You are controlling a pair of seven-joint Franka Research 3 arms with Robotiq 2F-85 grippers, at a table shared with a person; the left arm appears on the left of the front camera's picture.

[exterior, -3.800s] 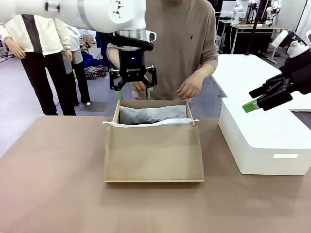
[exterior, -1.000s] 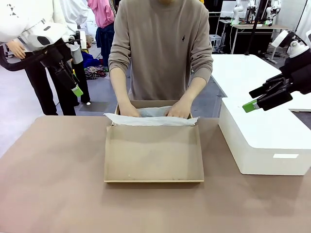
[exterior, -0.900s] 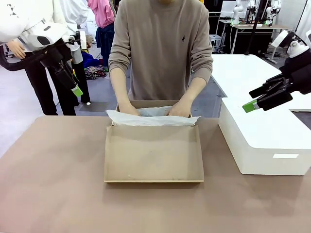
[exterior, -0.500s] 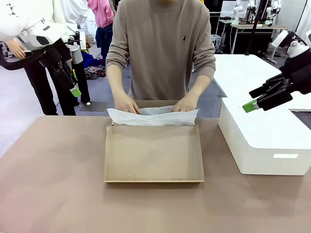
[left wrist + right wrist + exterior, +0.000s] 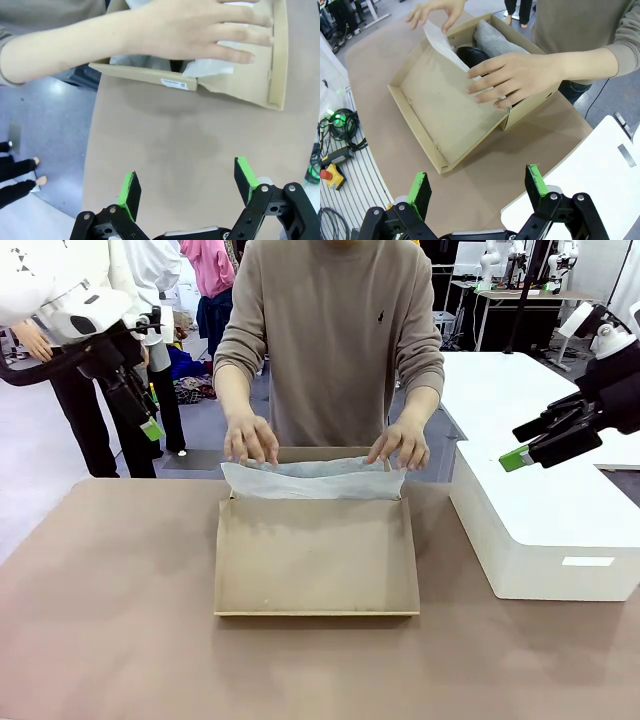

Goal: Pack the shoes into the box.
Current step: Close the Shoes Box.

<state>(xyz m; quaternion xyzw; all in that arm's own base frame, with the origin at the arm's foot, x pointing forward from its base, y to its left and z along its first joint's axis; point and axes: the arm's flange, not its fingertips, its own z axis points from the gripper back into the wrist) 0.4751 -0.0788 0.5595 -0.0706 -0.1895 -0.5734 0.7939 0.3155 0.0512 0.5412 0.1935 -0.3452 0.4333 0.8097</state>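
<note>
The brown cardboard box [image 5: 315, 570] stands open mid-table, its flap lid lying flat toward me and white tissue paper [image 5: 312, 481] draped over its back part. In the right wrist view a shiny black shoe [image 5: 470, 56] peeks from under the paper inside the box [image 5: 445, 120]; the rest is covered. The person's hands [image 5: 250, 438] hover on the tissue at the box's far corners. My left gripper [image 5: 148, 422] hangs open high at the far left, away from the box [image 5: 240, 87]. My right gripper [image 5: 522, 444] hangs open above the white block, empty.
A large white block [image 5: 540, 530] sits to the right of the box, and a white table [image 5: 500, 390] stands beyond it. The person stands at the far edge, with clothed mannequins behind on the left. Brown tabletop [image 5: 110, 620] lies bare in front and to the left.
My left gripper has drawn away from above the box's back to the upper left. The person's hands lifted up out of the box. Right arm unchanged.
</note>
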